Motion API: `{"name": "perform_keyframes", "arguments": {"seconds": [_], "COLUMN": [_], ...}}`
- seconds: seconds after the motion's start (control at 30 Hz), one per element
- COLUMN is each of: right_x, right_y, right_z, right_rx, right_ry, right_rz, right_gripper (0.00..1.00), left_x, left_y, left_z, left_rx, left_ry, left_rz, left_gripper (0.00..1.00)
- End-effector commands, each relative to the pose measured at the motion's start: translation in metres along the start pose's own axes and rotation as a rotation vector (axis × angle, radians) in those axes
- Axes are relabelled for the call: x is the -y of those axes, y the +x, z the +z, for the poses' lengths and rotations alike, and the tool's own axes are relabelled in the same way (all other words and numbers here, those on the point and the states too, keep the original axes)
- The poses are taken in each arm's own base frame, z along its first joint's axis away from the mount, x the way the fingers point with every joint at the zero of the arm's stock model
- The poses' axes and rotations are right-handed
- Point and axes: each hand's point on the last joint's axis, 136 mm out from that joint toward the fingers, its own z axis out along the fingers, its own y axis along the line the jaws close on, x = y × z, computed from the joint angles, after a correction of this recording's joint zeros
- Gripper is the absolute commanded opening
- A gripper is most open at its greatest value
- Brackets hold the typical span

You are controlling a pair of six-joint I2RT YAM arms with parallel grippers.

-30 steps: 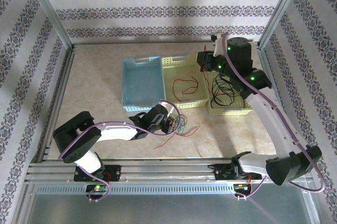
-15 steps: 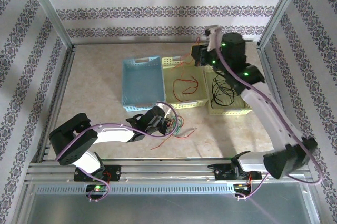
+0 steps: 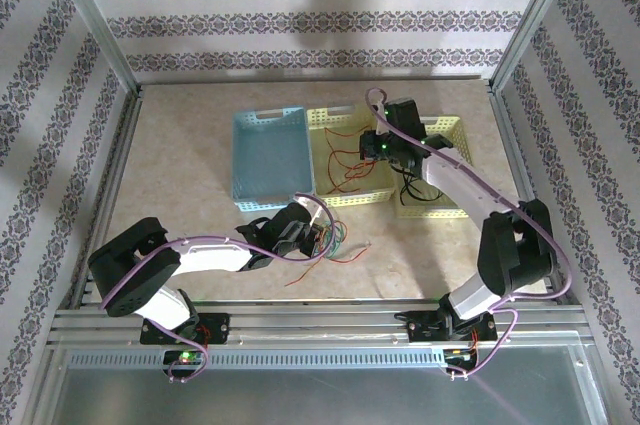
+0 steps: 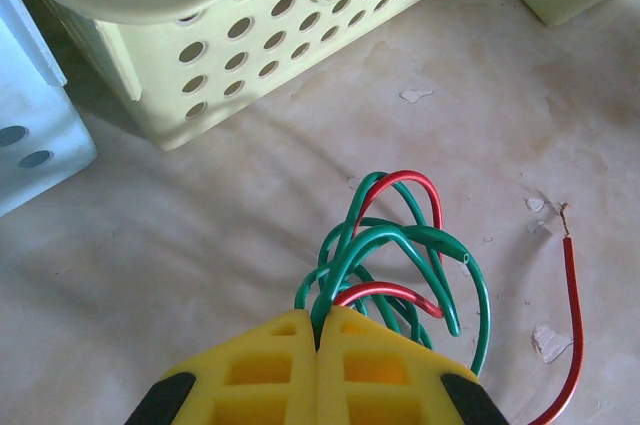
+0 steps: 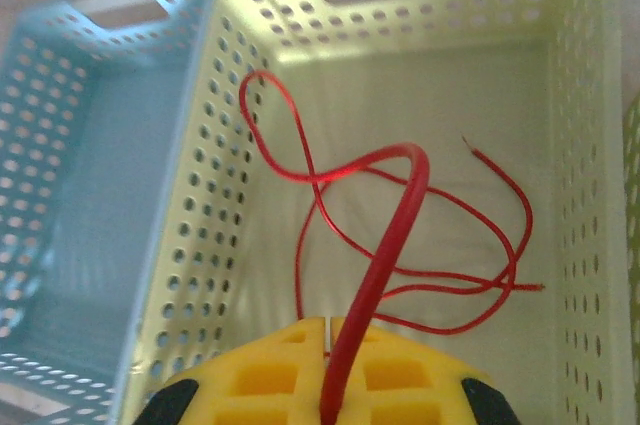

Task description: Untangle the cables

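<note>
Evidently mid-sorting, the right pincer (image 5: 328, 330) was clenched on a thin red wire (image 5: 395, 225) over the pale-yellow perforated plastic basket (image 5: 430, 85) at mid-bench, while the left pincer (image 4: 318, 330) gripped the green-and-red wire tangle (image 4: 395, 240) near the bench's front edge, so releasing that red wire into the basket seemed next.

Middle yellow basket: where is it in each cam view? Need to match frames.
Top external: middle yellow basket sits centre, far half of the table, red cable inside.
Left wrist: top left, its perforated wall seen from outside.
Right wrist: centre and right, seen from above, red cable looped inside.
Shared landmark: blue basket, right beside it on the left in all three.
</note>
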Motion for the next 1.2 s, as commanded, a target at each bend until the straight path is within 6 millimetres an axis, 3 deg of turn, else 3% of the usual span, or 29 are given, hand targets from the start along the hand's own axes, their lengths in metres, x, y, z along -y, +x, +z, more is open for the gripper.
{"name": "perform_keyframes", "arguments": {"seconds": [0.0, 0.2, 0.3, 0.37, 0.43, 0.53, 0.67, 0.8, 0.9, 0.97, 1.03, 1.1, 1.17], "right_x": [0.021, 0.036, 0.036, 0.036, 0.036, 0.034, 0.03, 0.023, -0.004, -0.031, -0.055, -0.067, -0.064], "right_y": [0.011, 0.032, 0.036, 0.036, 0.031, 0.021, 0.015, 0.024, 0.049, 0.083, 0.13, 0.172, 0.202], "right_z": [0.017, 0.041, 0.041, 0.036, 0.026, 0.001, -0.033, -0.062, -0.076, -0.08, -0.084, -0.084, -0.079], "right_rx": [-0.02, -0.098, -0.107, -0.097, -0.065, 0.01, 0.096, 0.125, 0.091, 0.011, -0.11, -0.217, -0.283], "right_ry": [0.082, 0.136, 0.13, 0.133, 0.14, 0.155, 0.169, 0.161, 0.048, -0.091, -0.226, -0.291, -0.284], "right_rz": [0.051, 0.097, 0.103, 0.102, 0.096, 0.069, 0.026, -0.033, -0.137, -0.204, -0.252, -0.281, -0.283], "right_gripper": [0.0, 0.05, 0.1, 0.19, 0.32, 0.42, 0.46, 0.46, 0.46, 0.46, 0.46, 0.46, 0.46], "left_x": [-0.008, -0.005, -0.005, -0.005, -0.004, -0.004, -0.004, -0.004, -0.003, -0.003, -0.004, -0.004, -0.003], "left_y": [0.011, 0.008, 0.006, 0.005, 0.004, 0.003, 0.002, 0.001, 0.0, 0.001, 0.0, 0.0, -0.001], "left_z": [-0.004, -0.006, -0.008, -0.009, -0.01, -0.011, -0.012, -0.013, -0.013, -0.012, -0.011, -0.01, -0.01], "left_rx": [-0.034, -0.027, -0.022, -0.017, -0.01, -0.001, 0.006, 0.01, 0.013, 0.012, 0.013, 0.014, 0.018], "left_ry": [-0.028, -0.017, -0.015, -0.015, -0.011, -0.007, -0.006, -0.003, 0.0, -0.001, -0.005, -0.004, 0.003], "left_rz": [0.0, 0.0, 0.001, -0.001, -0.002, -0.007, -0.008, -0.007, -0.007, -0.007, -0.009, -0.011, -0.01], "left_gripper": [0.0, 0.0, 0.0, 0.0, 0.0, 0.0, 0.0, 0.0, 0.0, 0.0, 0.0, 0.0, 0.0]}}
